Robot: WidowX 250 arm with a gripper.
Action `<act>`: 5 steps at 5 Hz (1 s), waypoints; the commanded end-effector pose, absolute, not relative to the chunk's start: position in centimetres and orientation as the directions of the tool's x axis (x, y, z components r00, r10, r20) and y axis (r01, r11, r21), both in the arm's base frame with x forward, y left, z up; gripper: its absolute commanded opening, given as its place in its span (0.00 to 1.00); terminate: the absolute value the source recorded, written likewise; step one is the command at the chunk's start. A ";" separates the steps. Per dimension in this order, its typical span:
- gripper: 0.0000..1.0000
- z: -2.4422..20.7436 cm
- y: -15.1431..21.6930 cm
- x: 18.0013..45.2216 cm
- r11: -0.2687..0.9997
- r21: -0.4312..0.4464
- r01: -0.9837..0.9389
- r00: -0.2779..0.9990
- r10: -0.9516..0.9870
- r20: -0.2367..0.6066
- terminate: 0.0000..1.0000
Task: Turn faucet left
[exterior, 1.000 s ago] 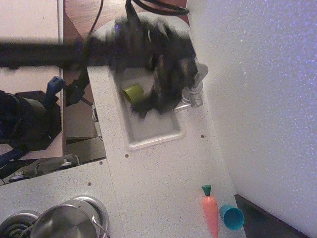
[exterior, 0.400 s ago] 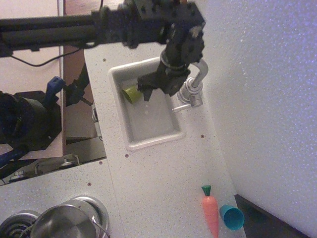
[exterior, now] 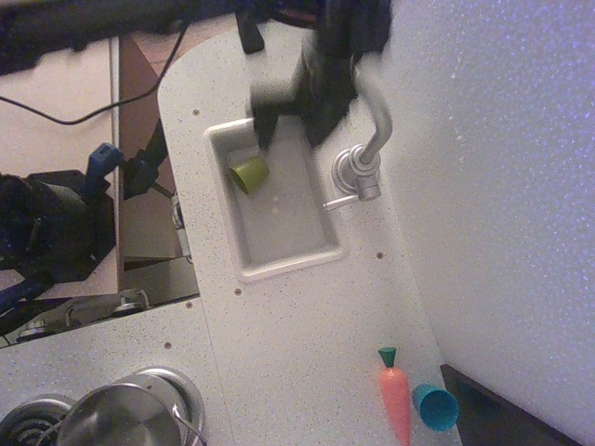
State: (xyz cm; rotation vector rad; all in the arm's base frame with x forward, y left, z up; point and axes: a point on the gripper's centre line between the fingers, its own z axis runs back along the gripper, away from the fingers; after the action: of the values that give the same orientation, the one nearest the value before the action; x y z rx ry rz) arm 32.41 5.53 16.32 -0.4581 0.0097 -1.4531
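Claw, blurred so you cannot tell its opening, hangs beside the silver hook-spouted metal faucet; you risk glancing off the spout.

Blurred tool above sink, beside faucet spout.

Single overhead view; looks down on counter; mid-distance
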 end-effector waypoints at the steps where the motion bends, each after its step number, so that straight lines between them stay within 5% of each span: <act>1: 1.00 19.1 8.7 33.8 0.117 -0.286 0.951 0.175 -0.967 0.187 0.00; 3: 1.00 18.2 8.4 34.7 0.129 -0.331 0.935 0.181 -0.975 0.132 0.00; 4: 1.00 19.5 4.2 30.8 0.090 -0.330 0.940 0.140 -0.981 0.133 0.00; 5: 1.00 23.5 -0.6 27.1 -0.070 -0.216 0.974 -0.056 -0.996 0.069 0.00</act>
State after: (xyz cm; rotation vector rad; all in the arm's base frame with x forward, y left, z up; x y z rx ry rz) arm 26.96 -3.15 22.57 -0.2499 0.1692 -1.6903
